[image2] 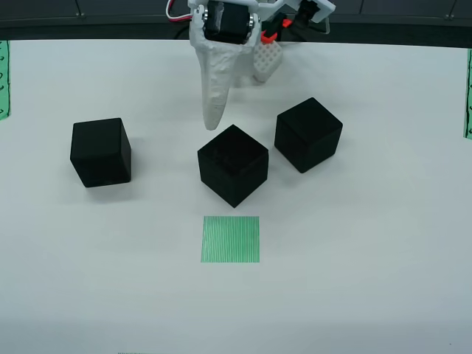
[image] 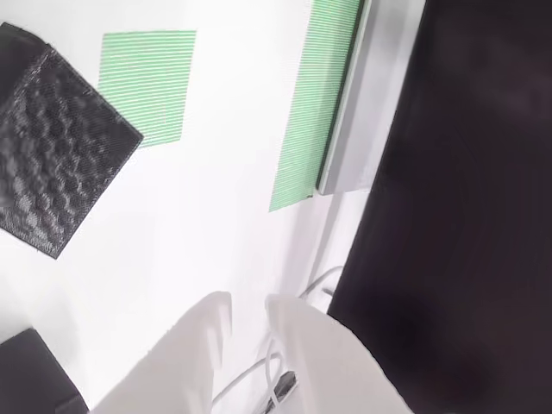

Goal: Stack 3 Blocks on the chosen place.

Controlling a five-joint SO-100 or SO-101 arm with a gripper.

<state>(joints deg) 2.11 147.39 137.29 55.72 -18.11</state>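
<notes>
In the view from above, three black blocks stand apart on the white table: one at the left, one in the middle, one at the right. The chosen place, a green striped square, lies bare just in front of the middle block. My white gripper hangs open behind the middle block and holds nothing. In the view that rides on the gripper, a rough-textured block sits beside the chosen place, above and left of my open gripper. A smooth block's corner shows at the bottom left.
A long green striped band runs along a grey rail, with a large flat black panel beyond it. Green strips mark the table's left and right edges. White table surface surrounds the blocks.
</notes>
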